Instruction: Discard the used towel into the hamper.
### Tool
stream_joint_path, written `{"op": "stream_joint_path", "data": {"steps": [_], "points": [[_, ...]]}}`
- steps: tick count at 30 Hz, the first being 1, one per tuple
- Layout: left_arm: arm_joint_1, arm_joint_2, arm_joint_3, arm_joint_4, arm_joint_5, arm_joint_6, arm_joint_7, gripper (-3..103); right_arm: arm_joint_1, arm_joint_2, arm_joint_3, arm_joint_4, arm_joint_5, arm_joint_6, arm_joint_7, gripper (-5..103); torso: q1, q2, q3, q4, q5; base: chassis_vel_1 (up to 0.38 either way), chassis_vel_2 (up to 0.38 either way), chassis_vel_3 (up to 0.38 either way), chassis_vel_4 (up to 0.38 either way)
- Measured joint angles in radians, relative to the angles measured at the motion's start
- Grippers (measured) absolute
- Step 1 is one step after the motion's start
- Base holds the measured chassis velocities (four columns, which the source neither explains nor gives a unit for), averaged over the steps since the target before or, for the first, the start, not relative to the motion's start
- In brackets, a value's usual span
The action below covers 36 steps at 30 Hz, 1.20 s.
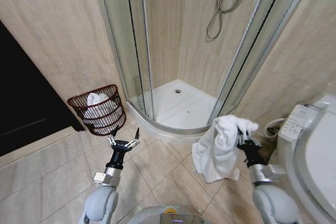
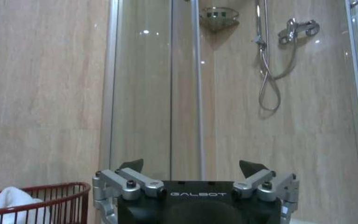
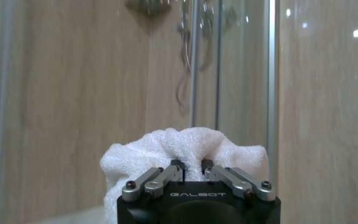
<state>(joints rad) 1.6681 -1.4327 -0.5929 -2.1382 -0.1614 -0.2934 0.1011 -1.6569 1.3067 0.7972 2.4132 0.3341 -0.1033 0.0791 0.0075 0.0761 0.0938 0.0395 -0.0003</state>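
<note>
The right gripper [image 1: 242, 137] is holding a white towel [image 1: 218, 150] up in front of the robot on its right side, with its fingers pinched tight on a bunched fold near the towel's top while the rest of the cloth is hanging down loosely above the beige tiled floor [image 1: 157, 166]. In the right wrist view the two fingers [image 3: 177, 166] are sitting close together, sunk into the fluffy towel [image 3: 185, 147], which is bulging up around them. The left gripper [image 1: 124, 142] is hovering low on the robot's left side with its fingers spread wide apart and nothing between them; it is pointing toward the hamper [image 1: 100, 109] and sitting just in front of it without touching. The hamper, a dark red-brown wire basket, is standing on the floor against the wall, just beside the curved shower enclosure [image 1: 178, 103], and some white cloth [image 1: 96, 99] is already lying inside it. In the left wrist view the open gripper [image 2: 195, 170] is facing the glass shower door, with the hamper's rim [image 2: 48, 189] and the white cloth [image 2: 8, 198] showing near it. The held towel is well apart from the hamper, across the floor from it, near the toilet [image 1: 315, 150].
</note>
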Motion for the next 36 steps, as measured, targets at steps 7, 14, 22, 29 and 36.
{"op": "stream_joint_path", "data": {"steps": [7,14,22,29,36], "points": [[0.001,0.004,-0.003,-0.024,-0.009,0.022,0.001,100,0.01,-0.013,-0.053,0.102,-0.03,-0.066,0.058,14,0.0,0.0,0.0,0.0002,0.0005,0.0,0.0,0.0,0.0],[0.004,0.016,-0.014,-0.028,-0.009,0.043,0.0,100,-0.024,-0.002,-0.096,0.099,-0.091,-0.073,0.086,14,0.0,0.0,0.0,-0.0001,0.0003,0.0,0.0,0.0,0.0],[-0.007,0.006,-0.012,-0.022,-0.003,0.047,0.002,100,-0.036,0.001,-0.138,0.093,-0.139,-0.051,0.103,14,0.0,0.0,0.0,0.0,0.0002,0.0,0.0,0.0,0.0],[-0.014,0.004,-0.015,-0.018,0.005,0.049,0.006,100,-0.038,0.015,-0.188,0.09,-0.208,-0.007,0.112,14,0.0,0.0,0.0,-0.0001,0.0003,0.051,0.063,0.054,0.072],[-0.022,0.008,-0.026,-0.002,0.01,0.049,0.007,100,-0.025,0.019,-0.233,0.089,-0.245,0.003,0.113,14,0.0,0.0,0.0,0.0002,0.0002,0.084,0.095,0.087,0.082]]}}
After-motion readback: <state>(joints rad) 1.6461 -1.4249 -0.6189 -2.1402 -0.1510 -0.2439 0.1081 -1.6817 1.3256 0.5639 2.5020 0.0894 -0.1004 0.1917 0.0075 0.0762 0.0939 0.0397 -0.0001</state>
